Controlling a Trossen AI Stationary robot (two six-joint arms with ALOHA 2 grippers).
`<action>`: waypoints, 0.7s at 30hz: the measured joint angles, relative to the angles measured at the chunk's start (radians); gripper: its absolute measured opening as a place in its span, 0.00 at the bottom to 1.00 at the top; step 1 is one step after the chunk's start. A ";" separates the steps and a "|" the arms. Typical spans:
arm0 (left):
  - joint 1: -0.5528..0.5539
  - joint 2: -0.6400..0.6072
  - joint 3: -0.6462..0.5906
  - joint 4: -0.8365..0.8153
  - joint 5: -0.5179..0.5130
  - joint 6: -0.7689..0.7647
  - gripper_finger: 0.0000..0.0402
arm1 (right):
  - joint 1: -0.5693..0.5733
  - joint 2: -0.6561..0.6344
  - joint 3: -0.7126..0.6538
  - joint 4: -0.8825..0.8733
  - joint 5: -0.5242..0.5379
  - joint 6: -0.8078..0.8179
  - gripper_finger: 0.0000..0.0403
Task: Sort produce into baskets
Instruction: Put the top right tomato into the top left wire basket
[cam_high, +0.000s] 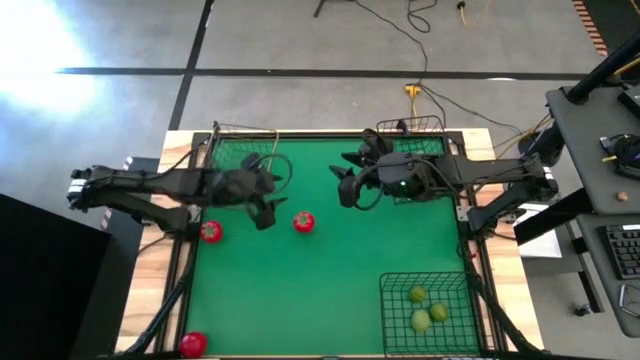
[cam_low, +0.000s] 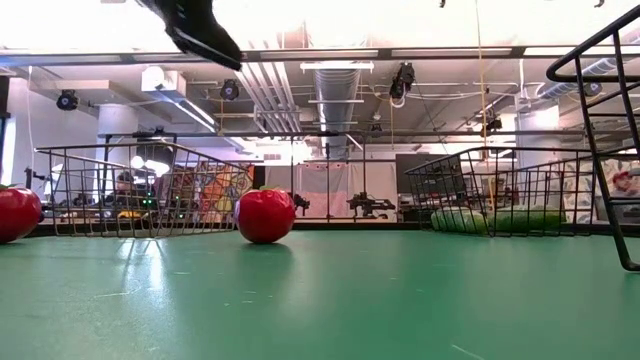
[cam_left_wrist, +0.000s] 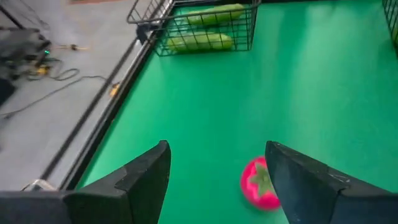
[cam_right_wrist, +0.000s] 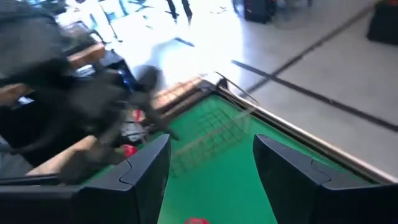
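A red tomato lies on the green mat near its middle. It also shows in the low view and the left wrist view. My left gripper hovers open just to its left, above the mat. My right gripper is open and empty over the mat's far middle. A second tomato lies at the mat's left edge. A third tomato lies at the near left corner. Green cucumbers lie in the far right basket. Three limes lie in the near right basket.
A wire basket stands at the far left of the mat, with nothing showing in it. A black frame runs around the table. The mat's near middle is bare. A desk with a keyboard stands to the right.
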 joint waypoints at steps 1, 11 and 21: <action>0.038 0.014 0.000 0.020 0.045 0.009 0.61 | 0.010 0.004 0.018 -0.001 0.001 -0.018 0.54; 0.253 0.189 0.000 0.139 0.463 -0.009 0.64 | 0.113 0.034 0.083 -0.015 0.009 -0.018 0.54; 0.296 0.336 0.042 0.115 0.516 -0.054 0.83 | 0.172 0.034 0.068 -0.017 0.011 0.070 0.54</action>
